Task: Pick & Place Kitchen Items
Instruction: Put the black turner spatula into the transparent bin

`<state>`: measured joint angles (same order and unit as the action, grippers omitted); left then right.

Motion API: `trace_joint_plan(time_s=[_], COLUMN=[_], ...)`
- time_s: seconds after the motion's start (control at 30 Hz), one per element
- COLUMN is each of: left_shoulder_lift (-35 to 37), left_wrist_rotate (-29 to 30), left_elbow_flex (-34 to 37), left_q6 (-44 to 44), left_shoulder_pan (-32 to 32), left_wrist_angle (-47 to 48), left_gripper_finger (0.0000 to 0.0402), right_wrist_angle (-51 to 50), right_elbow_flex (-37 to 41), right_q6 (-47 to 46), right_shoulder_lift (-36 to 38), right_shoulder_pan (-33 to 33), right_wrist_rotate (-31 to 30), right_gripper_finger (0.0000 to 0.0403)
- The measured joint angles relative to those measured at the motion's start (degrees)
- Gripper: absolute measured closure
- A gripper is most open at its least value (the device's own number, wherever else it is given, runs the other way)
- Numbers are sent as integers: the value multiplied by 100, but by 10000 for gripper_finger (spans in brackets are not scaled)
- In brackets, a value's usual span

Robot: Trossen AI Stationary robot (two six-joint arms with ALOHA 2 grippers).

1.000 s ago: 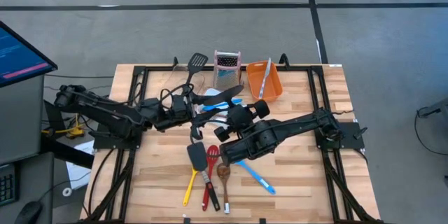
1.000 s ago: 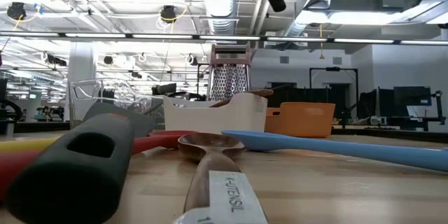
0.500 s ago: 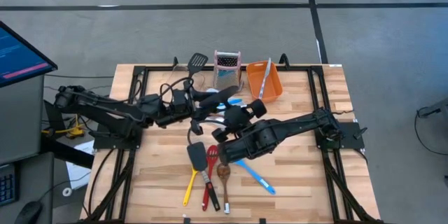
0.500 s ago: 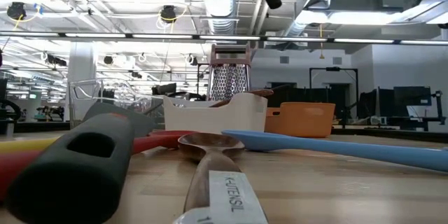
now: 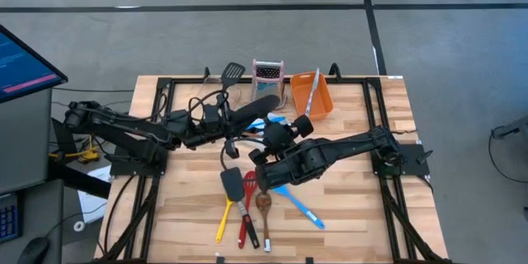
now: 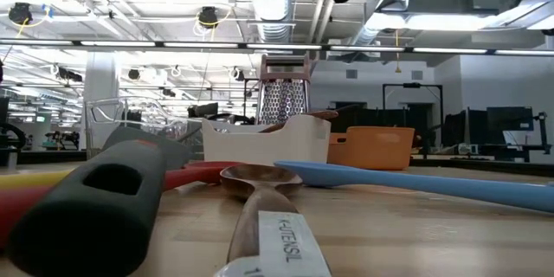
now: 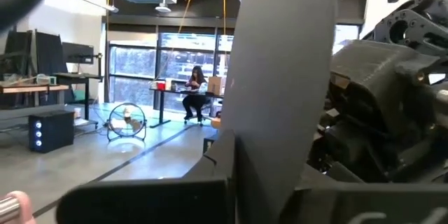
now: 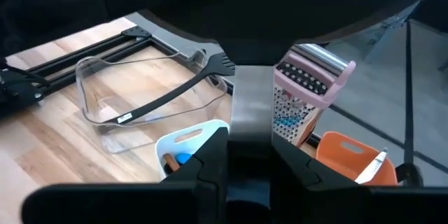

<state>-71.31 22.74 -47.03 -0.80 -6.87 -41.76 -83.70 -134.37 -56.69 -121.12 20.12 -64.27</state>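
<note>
From the table's left, the left gripper [image 5: 224, 122] is seen clamped on a black spatula's [image 5: 256, 107] blade — the tool is lifted above the table, angled toward the box grater [image 5: 267, 80]. Just beside it, the right gripper [image 5: 266, 140] is poised mid-table; its fingers are slightly parted. A slotted turner [image 8: 171, 92] is seen lying in the clear tub [image 8: 105, 101]. Near the front edge, yellow-, red- and wood-handled tools — with a blue spoon [image 5: 302, 208] to their right — are laid flat.
</note>
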Motion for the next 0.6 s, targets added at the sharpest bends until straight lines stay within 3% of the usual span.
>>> trace_joint_plan(time_s=[0.17, 0.43, 0.6], left_shoulder_lift=[1, 7, 48], left_wrist_rotate=[37, 131, 301], left_elbow_flex=[7, 2, 2], left_q6=[6, 40, -260], left_shoulder_pan=[0, 1, 22], left_wrist_angle=[129, 291, 342], left_gripper_finger=[400, 401, 401], right_wrist_angle=[104, 238, 136], right_elbow_flex=[-8, -45, -43], right_q6=[-141, 345, 483], right_shoulder_lift=[17, 109, 350], right_shoulder_pan=[-47, -26, -22], right_wrist_rotate=[585, 1432, 2072], right_gripper_finger=[327, 192, 159])
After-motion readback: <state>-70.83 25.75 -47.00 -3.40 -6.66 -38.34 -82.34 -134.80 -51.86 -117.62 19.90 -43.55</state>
